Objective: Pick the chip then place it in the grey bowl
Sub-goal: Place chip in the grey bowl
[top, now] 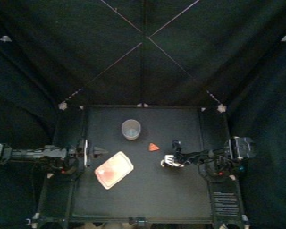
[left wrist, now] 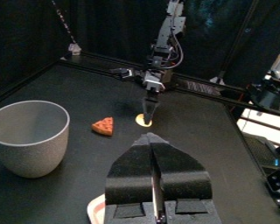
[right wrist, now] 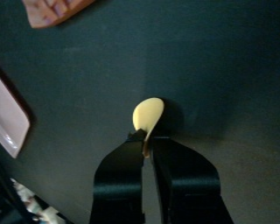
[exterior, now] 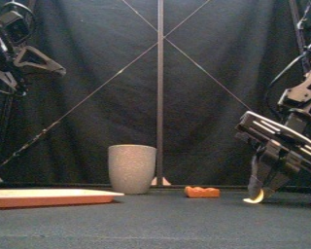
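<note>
The chip [right wrist: 149, 114] is a small pale yellow oval, and my right gripper [right wrist: 145, 140] is shut on its end. In the front view the chip [exterior: 255, 196] hangs from the right gripper [exterior: 257, 185] at the table's surface, on the right. From above, the right gripper [top: 172, 161] is right of centre. The tall grey speckled cup [top: 131, 128] stands upright at the back middle, well apart from the chip; it also shows as the cup [exterior: 132, 167] and the cup [left wrist: 29, 136]. My left gripper [left wrist: 156, 188] is shut and holds nothing, resting at the left side [top: 74, 154].
An orange wedge-shaped toy [top: 153, 145] lies between the cup and the right gripper, seen low as the wedge [exterior: 202, 192]. The flat pink tray [top: 113, 167] lies left of centre, near the left gripper.
</note>
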Controlling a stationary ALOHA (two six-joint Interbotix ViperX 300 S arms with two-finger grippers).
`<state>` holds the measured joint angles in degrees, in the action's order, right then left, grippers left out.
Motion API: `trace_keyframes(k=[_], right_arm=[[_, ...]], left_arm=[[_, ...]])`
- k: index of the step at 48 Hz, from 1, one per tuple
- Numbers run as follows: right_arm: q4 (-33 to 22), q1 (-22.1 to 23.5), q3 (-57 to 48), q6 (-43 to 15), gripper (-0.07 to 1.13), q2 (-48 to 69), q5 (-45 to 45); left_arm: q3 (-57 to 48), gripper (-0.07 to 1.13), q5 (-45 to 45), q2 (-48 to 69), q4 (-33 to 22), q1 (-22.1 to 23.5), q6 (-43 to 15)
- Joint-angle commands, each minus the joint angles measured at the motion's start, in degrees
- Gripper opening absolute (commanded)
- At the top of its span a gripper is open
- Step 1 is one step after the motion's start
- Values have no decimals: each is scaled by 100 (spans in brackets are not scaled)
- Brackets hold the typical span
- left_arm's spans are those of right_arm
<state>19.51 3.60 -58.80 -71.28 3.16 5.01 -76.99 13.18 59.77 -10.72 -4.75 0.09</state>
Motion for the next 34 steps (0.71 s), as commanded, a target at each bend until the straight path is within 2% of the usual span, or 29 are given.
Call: trace_keyframes(k=[1, 4, 14, 19, 24, 34], right_arm=[[-536, 158, 563, 44, 36, 185, 44], [-1107, 334, 923, 35, 36, 237, 44], [-3551, 1134, 2382, 18, 36, 114, 53], [-4412, 1608, 2944, -26, 36, -176, 114], [-4834, 1872, 3366, -26, 36, -580, 387], [-4922, 1978, 3762, 9, 40, -1406, 791]], left_arm=[[79, 2, 9, -9, 18, -9, -9], [97, 2, 18, -9, 26, -9, -9], [149, 2, 18, -9, 149, -18, -9], [176, 2, 9, -9, 158, -18, -9], [211, 2, 9, -9, 149, -18, 9], [202, 2, 9, -9, 141, -18, 0]])
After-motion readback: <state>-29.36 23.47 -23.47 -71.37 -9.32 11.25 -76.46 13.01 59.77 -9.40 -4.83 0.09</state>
